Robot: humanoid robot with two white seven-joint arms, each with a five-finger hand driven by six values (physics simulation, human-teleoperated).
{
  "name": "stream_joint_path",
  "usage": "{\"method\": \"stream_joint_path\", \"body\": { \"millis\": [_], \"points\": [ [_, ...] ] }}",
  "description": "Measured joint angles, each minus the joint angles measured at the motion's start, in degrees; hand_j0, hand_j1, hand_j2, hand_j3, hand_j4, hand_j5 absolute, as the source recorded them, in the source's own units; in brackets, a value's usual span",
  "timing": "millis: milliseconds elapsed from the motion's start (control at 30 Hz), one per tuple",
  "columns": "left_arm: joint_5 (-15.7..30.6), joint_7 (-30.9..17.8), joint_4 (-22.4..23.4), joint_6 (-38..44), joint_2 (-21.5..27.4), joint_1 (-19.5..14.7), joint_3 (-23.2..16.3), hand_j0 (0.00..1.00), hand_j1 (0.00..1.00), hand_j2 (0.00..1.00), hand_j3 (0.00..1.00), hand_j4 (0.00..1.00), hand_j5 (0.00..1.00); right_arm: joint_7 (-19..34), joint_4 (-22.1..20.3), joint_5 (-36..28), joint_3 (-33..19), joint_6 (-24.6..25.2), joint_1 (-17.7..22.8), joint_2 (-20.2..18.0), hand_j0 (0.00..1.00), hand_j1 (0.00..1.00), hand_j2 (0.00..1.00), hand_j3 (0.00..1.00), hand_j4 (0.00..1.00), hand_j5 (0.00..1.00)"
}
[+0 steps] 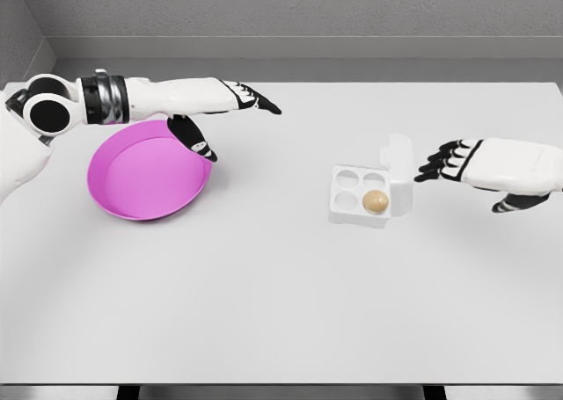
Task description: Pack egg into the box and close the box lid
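Fingers (437, 165) spread beside the lid (400, 154), we risk shoving the box (362, 196) and jolting the egg (376, 202).

A broad, flat, pale grey surface (264, 303) fills most of the head view, running back to a grey wall. Two things lie directly on it, well apart. Toward the left sits a round, shallow magenta plastic dish (145, 178), its far rim partly hidden. Right of the middle rests a small white four-cup egg box (362, 194), its hinged lid standing open at the right side. One tan egg (376, 202) sits in the near right cup; the other three cups show white.
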Motion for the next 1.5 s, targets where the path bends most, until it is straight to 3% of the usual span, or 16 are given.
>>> {"method": "stream_joint_path", "body": {
  "millis": [400, 500, 700, 1033, 1233, 1500],
  "points": [
    [0.01, 0.00, 0.04, 0.00, 0.71, 0.00, 0.02, 1.00, 1.00, 1.00, 1.00, 1.00, 1.00, 0.00, -2.55, -0.60, -0.12, 0.00, -2.46, 2.61, 1.00, 1.00, 1.00, 1.00, 1.00, 1.00],
    [0.03, 0.00, 0.02, 0.00, 0.98, 0.00, 0.02, 1.00, 1.00, 1.00, 1.00, 1.00, 1.00, 0.00, -0.28, -1.24, -2.08, -0.01, -1.76, 2.78, 1.00, 1.00, 1.00, 1.00, 1.00, 1.00],
    [0.05, 0.00, 0.01, 0.00, 1.12, 0.00, 0.02, 1.00, 1.00, 1.00, 1.00, 1.00, 1.00, 0.00, 10.63, -4.23, -6.15, 0.00, -1.76, 2.76, 1.00, 1.00, 1.00, 1.00, 1.00, 1.00],
    [0.05, 0.00, 0.01, 0.00, 1.14, 0.00, 0.03, 1.00, 1.00, 1.00, 1.00, 1.00, 1.00, 0.00, 18.22, -2.08, -0.61, -0.01, -1.32, 3.08, 1.00, 1.00, 1.00, 1.00, 1.00, 1.00],
    [0.05, 0.00, 0.01, 0.00, 1.15, 0.00, 0.06, 1.00, 1.00, 1.00, 1.00, 1.00, 1.00, 0.00, 20.07, -0.50, 2.18, 0.00, -1.32, 3.42, 1.00, 1.00, 1.00, 1.00, 1.00, 1.00],
    [0.05, 0.00, 0.01, 0.00, 1.15, 0.00, 0.05, 1.00, 1.00, 1.00, 1.00, 1.00, 1.00, 0.00, 19.07, 0.66, 4.11, 0.00, -1.41, 5.01, 1.00, 1.00, 1.00, 1.00, 1.00, 1.00]
  ]
}}
